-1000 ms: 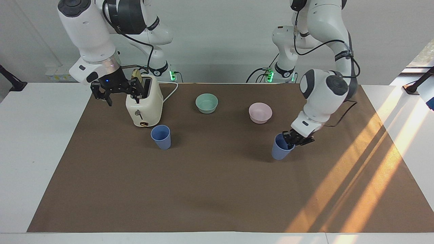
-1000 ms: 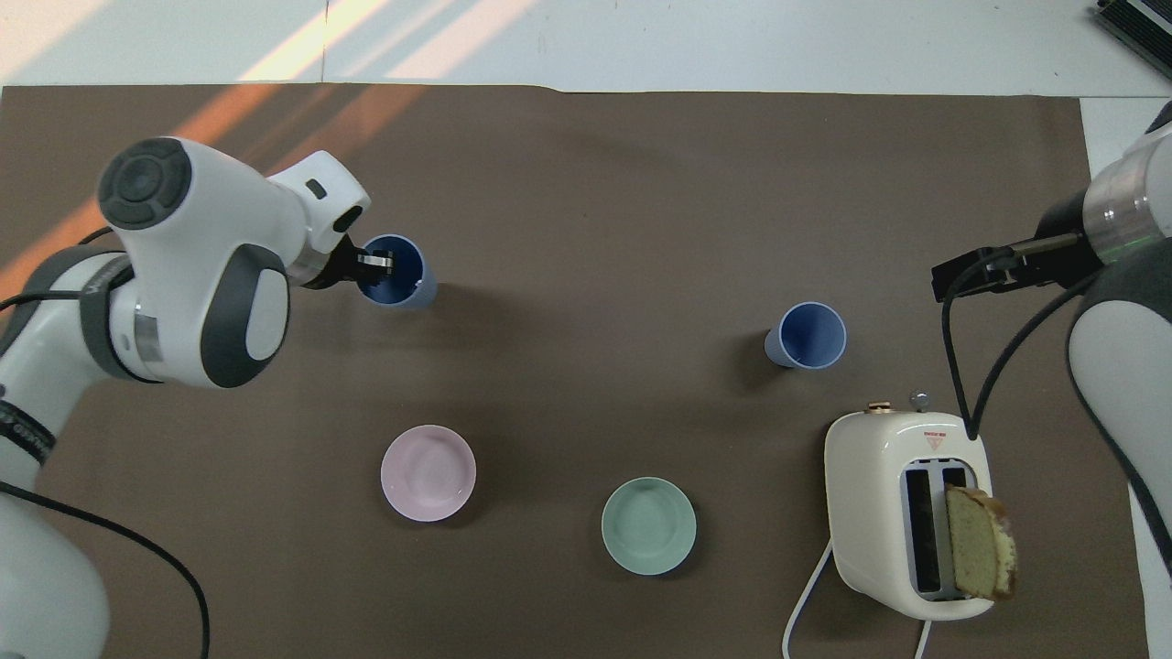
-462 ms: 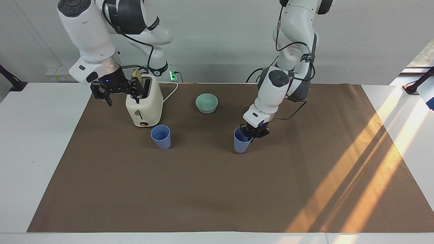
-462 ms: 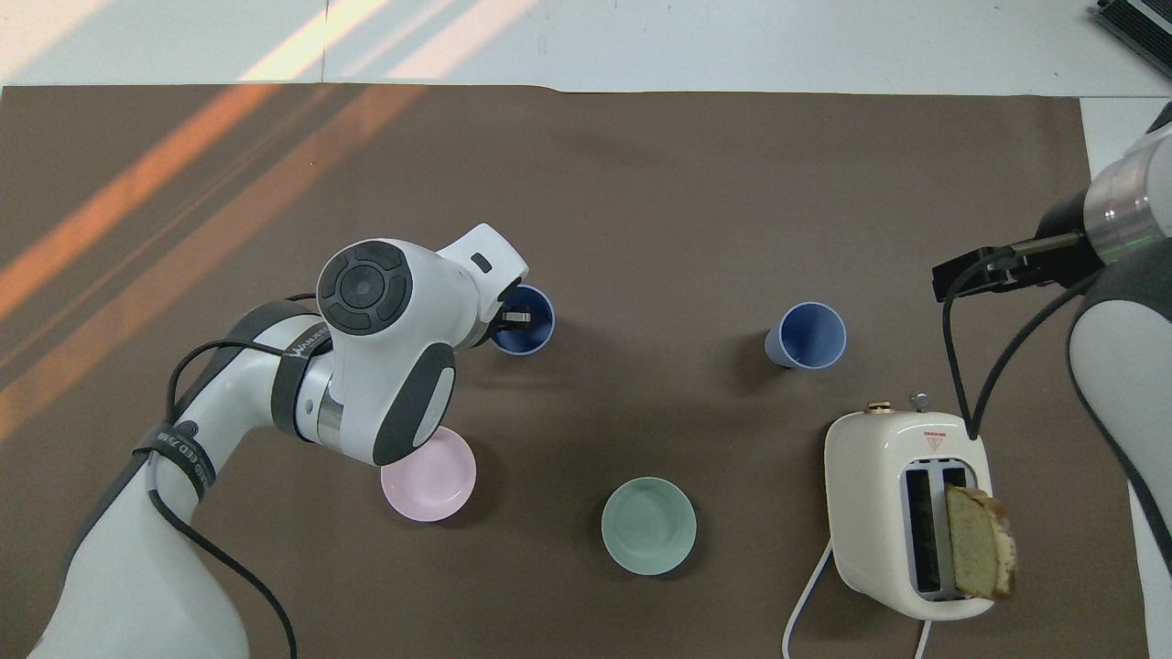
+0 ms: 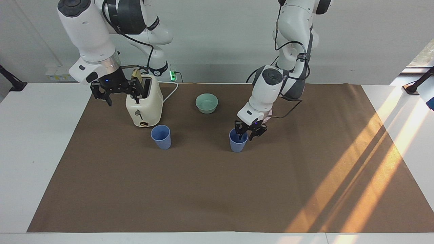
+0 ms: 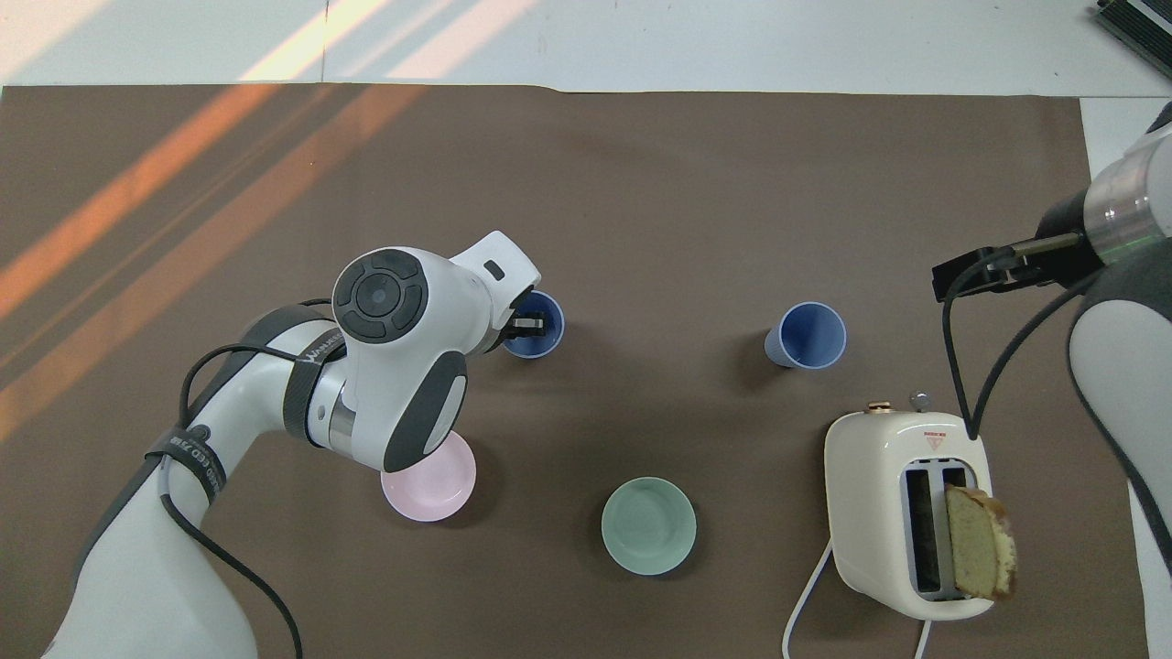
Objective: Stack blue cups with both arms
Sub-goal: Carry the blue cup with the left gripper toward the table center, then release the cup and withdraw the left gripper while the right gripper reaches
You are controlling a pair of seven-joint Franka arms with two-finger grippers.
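Two blue cups stand upright on the brown mat. One blue cup [image 5: 161, 136] [image 6: 808, 335] stands alone just in front of the toaster. The other blue cup [image 5: 238, 142] [image 6: 540, 340] stands mid-table, with my left gripper [image 5: 246, 134] [image 6: 534, 322] at its rim. That gripper is open, one finger inside the cup and one outside the wall. My right gripper [image 5: 115, 90] [image 6: 952, 275] hangs open in the air beside the toaster, at the right arm's end of the table, holding nothing.
A cream toaster [image 5: 144, 105] [image 6: 906, 513] with a bread slice [image 6: 980, 542] in one slot stands near the right arm's base. A mint-green bowl [image 5: 206, 103] [image 6: 648, 525] sits mid-table near the robots. A pink bowl [image 6: 430, 480] lies partly under the left arm.
My left arm carried its cup toward the other cup and set it on the mat. Its fingers have parted from the rim. The right arm has not moved.
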